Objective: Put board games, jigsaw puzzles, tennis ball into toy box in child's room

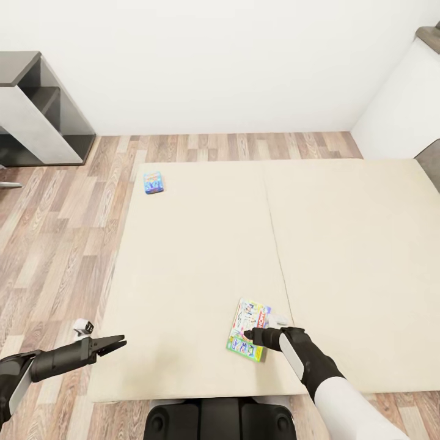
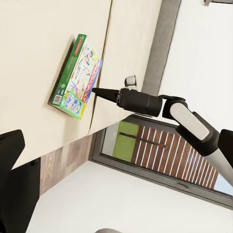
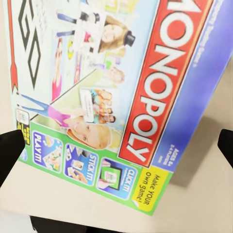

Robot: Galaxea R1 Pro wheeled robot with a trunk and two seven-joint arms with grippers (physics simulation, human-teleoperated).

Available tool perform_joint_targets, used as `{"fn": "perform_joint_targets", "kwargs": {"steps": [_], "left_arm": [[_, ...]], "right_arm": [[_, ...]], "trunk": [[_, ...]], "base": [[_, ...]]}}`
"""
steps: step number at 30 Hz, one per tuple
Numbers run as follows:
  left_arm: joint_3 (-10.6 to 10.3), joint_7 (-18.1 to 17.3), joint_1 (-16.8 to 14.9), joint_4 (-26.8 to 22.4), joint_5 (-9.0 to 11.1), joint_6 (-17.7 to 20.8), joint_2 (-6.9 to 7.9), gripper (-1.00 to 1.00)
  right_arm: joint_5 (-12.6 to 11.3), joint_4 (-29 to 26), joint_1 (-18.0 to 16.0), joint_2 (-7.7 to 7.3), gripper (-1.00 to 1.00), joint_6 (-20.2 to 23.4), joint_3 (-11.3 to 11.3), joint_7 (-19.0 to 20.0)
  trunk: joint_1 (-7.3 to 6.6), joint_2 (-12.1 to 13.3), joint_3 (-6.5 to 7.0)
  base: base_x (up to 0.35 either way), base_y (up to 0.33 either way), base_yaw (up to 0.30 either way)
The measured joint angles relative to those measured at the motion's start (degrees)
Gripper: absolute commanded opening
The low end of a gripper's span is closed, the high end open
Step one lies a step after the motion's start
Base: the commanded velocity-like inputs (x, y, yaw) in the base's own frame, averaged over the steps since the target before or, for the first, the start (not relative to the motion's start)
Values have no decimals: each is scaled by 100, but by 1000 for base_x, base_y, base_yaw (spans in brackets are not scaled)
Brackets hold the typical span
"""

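The right end effector, fingers spread apart, hovers over the Monopoly box on the bed; the left end effector looks open beside the mattress edge

Monopoly board game lies flat on beige mattress of bed, seen close from above, box skewed across frame. Red band with white "MONOPOLY" lettering, blue strip along one long edge, green border at one short end with small pictures and yellow "Make YOUR own game!" corner. Cartoon people and white board art on lid. Dark fingers at both frame edges — spread wide, box end between them, contact unclear.
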Motion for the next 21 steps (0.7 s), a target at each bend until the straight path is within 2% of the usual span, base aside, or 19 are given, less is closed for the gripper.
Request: {"fn": "perform_joint_targets", "kwargs": {"steps": [7, 16, 21], "left_arm": [[0, 0, -1, 0, -1, 0, 7, 100], [0, 0, -2, 0, 0, 0, 7, 100], [0, 0, -3, 0, -1, -2, -2, 100]], "right_arm": [[-22, -3, -47, 5, 100, 23, -2, -28], [-64, 37, -251, 6, 100, 20, -3, -399], [-79, 42, -420, 6, 100, 28, -8, -472]], "trunk": [[0, 0, 0], [0, 0, 0], [0, 0, 0]], "base": [[0, 0, 0], [0, 0, 0], [0, 0, 0]]}}
